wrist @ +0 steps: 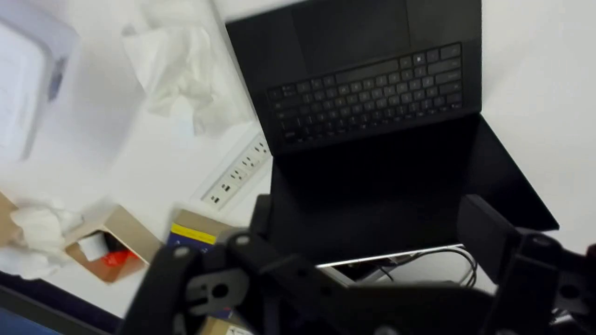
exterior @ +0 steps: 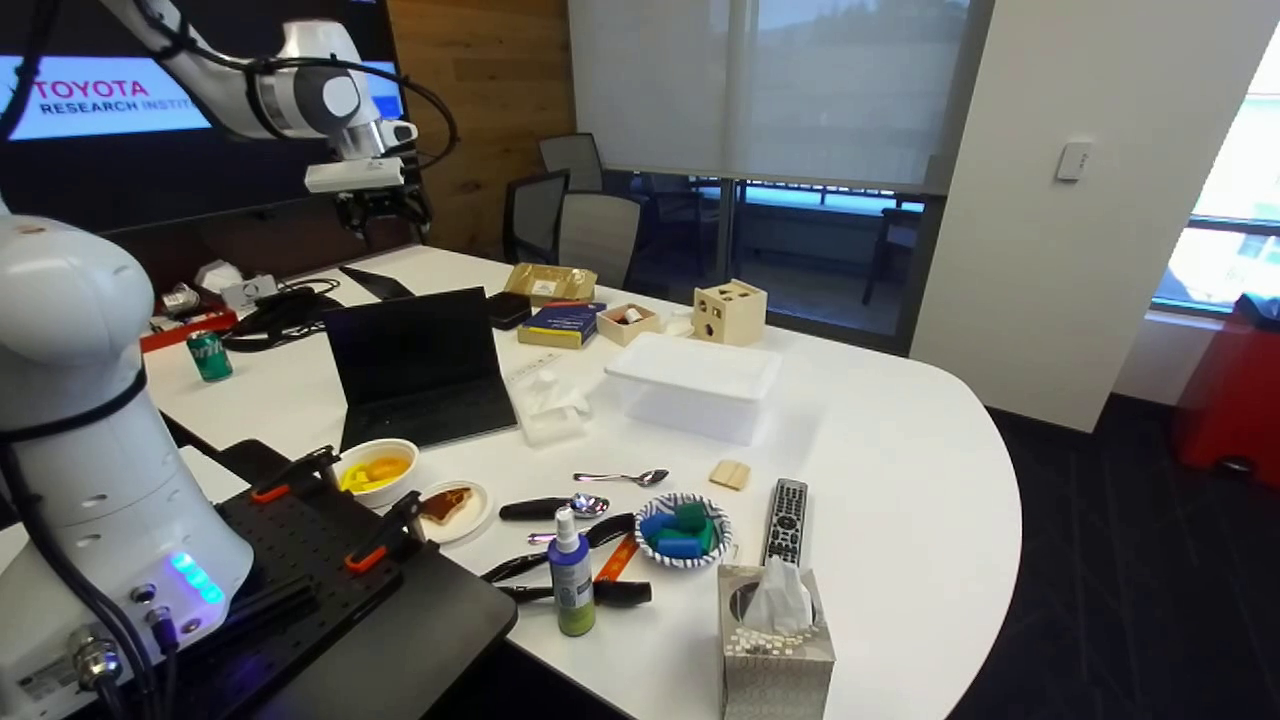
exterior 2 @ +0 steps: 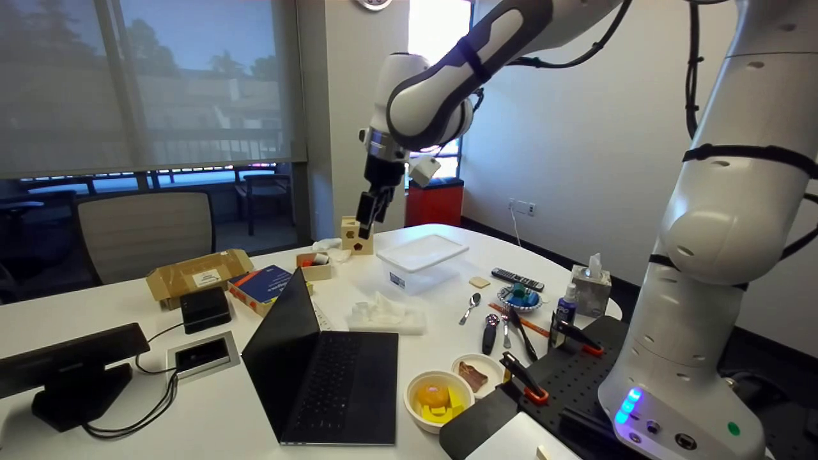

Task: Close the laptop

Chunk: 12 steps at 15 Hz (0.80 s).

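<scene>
The black laptop stands open on the white table, its lid [exterior: 410,345] raised and leaning back from the keyboard base [exterior 2: 351,390]. The wrist view shows the laptop's keyboard [wrist: 372,93] and the dark screen below it, upside down. My gripper [exterior: 392,225] is in the air, above the level of the lid's top edge in an exterior view; it also shows in an exterior view [exterior 2: 372,223]. In the wrist view my gripper [wrist: 368,214] is open, with its fingers wide apart over the screen and nothing between them. It does not visibly touch the lid.
A white lidded box [exterior 2: 422,255] and a power strip with tissue [exterior 2: 386,316] lie beside the laptop. A bowl of yellow items [exterior 2: 438,399] sits near the base. A blue book [exterior 2: 262,284], a black device [exterior 2: 204,310] and a desk display [exterior 2: 77,364] stand behind the lid.
</scene>
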Each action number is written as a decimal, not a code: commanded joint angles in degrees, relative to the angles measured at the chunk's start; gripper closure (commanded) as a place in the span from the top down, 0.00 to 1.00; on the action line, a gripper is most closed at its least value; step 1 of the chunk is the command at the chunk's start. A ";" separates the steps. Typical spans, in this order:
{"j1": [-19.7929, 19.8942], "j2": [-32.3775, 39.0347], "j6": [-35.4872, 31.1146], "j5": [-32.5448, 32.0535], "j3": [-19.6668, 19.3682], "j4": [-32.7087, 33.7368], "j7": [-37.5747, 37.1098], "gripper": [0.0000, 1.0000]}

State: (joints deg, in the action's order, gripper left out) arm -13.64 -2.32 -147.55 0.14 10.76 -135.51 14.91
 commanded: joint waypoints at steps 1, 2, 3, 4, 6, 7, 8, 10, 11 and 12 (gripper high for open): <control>-0.92 14.38 -5.81 -1.17 2.41 12.42 4.49 1.00; -0.94 18.08 -7.52 -0.98 3.45 15.80 5.53 1.00; -0.86 21.84 -8.64 -1.36 4.47 19.40 6.44 1.00; -0.98 25.56 -9.26 -2.37 5.11 23.15 6.93 1.00; -1.34 32.34 -8.95 -3.89 6.18 30.41 7.84 1.00; -1.65 35.56 -8.11 -4.64 6.59 34.05 8.30 1.00; -1.99 38.61 -7.17 -5.41 6.85 37.47 8.53 1.00; -2.74 44.48 -5.14 -6.66 7.02 44.15 8.88 1.00; -3.22 47.12 -3.88 -7.09 6.89 47.32 8.87 1.00; -3.74 49.62 -1.78 -7.50 6.48 50.51 8.51 1.00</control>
State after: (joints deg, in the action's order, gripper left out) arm -16.26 39.48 -154.94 -5.91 17.41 -96.03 22.34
